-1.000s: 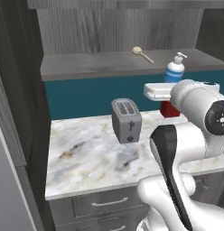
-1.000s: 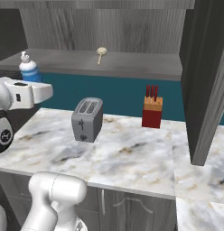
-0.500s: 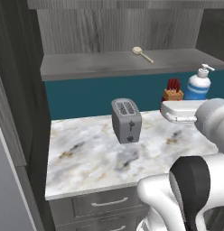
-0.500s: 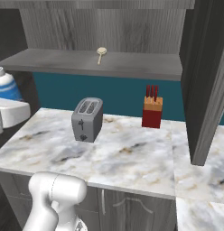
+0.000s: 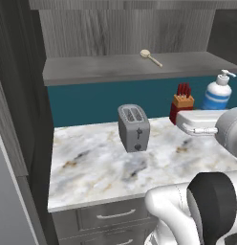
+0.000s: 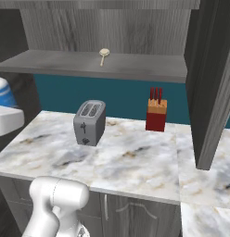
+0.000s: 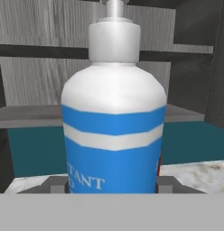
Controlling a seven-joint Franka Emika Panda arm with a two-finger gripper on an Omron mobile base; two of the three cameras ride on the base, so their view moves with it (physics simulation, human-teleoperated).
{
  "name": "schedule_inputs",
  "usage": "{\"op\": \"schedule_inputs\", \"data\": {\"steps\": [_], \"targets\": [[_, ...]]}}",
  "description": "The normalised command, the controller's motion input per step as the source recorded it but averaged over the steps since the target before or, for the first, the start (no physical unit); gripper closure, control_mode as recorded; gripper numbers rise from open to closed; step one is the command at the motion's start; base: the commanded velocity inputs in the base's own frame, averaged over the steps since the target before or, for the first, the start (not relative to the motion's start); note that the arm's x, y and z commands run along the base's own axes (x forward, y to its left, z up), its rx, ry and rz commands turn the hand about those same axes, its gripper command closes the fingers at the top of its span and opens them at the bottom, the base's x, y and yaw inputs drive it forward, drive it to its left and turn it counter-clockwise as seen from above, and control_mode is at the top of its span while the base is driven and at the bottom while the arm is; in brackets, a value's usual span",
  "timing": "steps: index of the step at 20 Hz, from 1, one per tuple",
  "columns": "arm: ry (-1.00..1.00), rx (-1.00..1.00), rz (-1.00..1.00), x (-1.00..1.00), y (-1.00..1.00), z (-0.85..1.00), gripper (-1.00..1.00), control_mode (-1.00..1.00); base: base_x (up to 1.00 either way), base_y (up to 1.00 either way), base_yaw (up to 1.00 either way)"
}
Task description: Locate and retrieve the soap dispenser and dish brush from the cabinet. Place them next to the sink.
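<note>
The blue-and-white plastic soap dispenser (image 7: 114, 117) with its white pump top carries white lettering low on its blue body, of which only "TANT" can be read, the start of the word hidden at the left; no brand can be made out; the bottle stands upright right in front of the hand camera, its lower sides set between the two small dark fingertips (image 7: 57, 184) of the gripper (image 7: 113, 186), which sit spread apart and clamped against the bottle on either side; from the left base view the same bottle (image 5: 217, 92) rides just above the white hand, out over the right end of the white marble countertop (image 5: 96, 167) and just beside the red knife block (image 5: 181, 107); from the right base view it sits at the far left edge (image 6: 3, 92); the pale tan wooden dish brush (image 5: 150, 57) lies flat on the wide grey shelf board of the wood-grain wall cabinet (image 5: 115, 72), well apart from the gripper; a silver two-slot toaster (image 5: 134, 128) stands on the marble near the middle, below the shelf
</note>
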Motion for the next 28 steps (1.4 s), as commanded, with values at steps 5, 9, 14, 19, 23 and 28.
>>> {"op": "schedule_inputs", "data": {"steps": [5, 9, 14, 19, 23, 28], "targets": [[0.0, 0.0, 0.0, 0.0, 0.0, 0.0, 1.0, -1.0, 0.0, 0.0, 0.0], [0.0, 0.0, 0.0, -0.01, 0.0, 0.0, 1.0, 1.0, -0.15, 0.0, 0.0], [0.0, 0.0, 0.0, 0.0, 0.0, 0.0, 1.0, 1.0, -0.4, 0.0, 0.0], [0.0, 0.0, 0.0, 0.0, 0.0, 0.0, 1.0, 1.0, -0.39, 0.0, -0.02], [0.0, 0.0, 0.0, 0.0, 0.0, 0.0, 1.0, 1.0, -0.22, -0.02, -0.2], [0.0, 0.0, 0.0, 0.0, 0.0, 0.0, 1.0, 1.0, -0.15, -0.1, -0.35]]}}
